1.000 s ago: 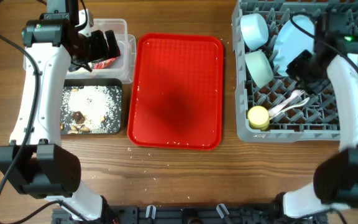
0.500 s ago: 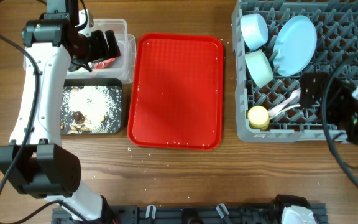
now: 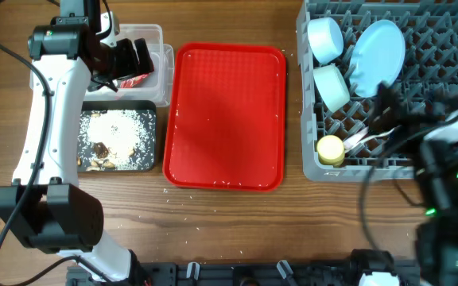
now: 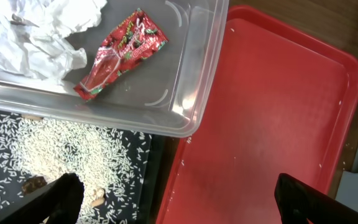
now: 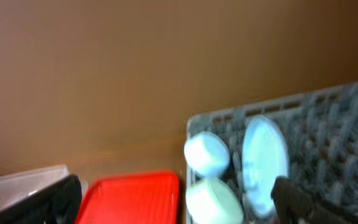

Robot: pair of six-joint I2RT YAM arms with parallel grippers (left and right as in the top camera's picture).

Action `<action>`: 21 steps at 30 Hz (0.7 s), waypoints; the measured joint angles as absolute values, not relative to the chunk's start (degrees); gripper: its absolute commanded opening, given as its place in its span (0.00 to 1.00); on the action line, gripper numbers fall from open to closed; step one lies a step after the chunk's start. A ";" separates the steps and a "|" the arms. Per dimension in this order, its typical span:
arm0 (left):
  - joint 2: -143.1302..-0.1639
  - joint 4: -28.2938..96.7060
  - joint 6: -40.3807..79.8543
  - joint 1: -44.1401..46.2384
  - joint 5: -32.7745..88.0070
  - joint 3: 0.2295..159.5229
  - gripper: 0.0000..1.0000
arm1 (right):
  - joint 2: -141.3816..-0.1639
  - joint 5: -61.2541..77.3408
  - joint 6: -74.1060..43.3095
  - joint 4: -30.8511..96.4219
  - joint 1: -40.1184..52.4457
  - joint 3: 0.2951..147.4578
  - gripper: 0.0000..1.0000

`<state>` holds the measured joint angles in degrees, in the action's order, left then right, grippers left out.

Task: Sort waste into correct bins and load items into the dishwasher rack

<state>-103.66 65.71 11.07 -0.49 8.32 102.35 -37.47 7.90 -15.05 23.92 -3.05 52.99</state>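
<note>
Left tool [image 4: 179,198]: fingers spread wide, nothing held, touching nothing. It hangs over the edge where the clear tub [image 4: 191,93] meets the red tray [image 4: 260,124]. Red snack wrapper [image 4: 120,53] lies flat in the tub, crumpled white tissue [image 4: 36,31] just beside it toward the tub's far corner. Black tray [image 4: 143,180] sits right against the tub's near side, with white crumbs [image 4: 61,149] spread over it and a few brown bits [image 4: 33,183] at one end.

Right tool [image 5: 176,202]: view blurred, fingers wide apart at the frame edges, nothing between them. It is up off the worktop [image 3: 229,230], facing the grey rack [image 3: 444,56]; in the overhead view the right arm is a blurred streak over the rack's near part.

In the rack: blue plate [image 3: 378,56] on edge, two blue bowls [image 3: 324,36] [image 3: 332,86] to its left, yellow cup [image 3: 330,148] at the near left corner, white spoon and fork [image 3: 368,131] lying next to the cup. Red tray carries only a few specks.
</note>
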 measured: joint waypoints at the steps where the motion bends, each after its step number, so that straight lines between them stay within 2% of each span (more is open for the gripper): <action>1: -103.66 65.73 11.09 -0.49 8.34 102.35 1.00 | -34.57 7.94 -15.07 19.57 -2.24 46.63 1.00; 8: -103.66 65.73 11.09 -0.49 8.32 102.35 1.00 | -18.11 7.92 -14.85 3.44 2.42 16.69 1.00; 14: -103.66 65.69 11.09 -0.49 8.36 102.35 1.00 | -7.18 7.16 -14.83 -6.63 4.95 2.52 1.00; 21: -103.66 65.73 11.09 -0.49 8.34 102.35 1.00 | -1.17 7.01 -14.90 -0.38 4.95 0.38 1.00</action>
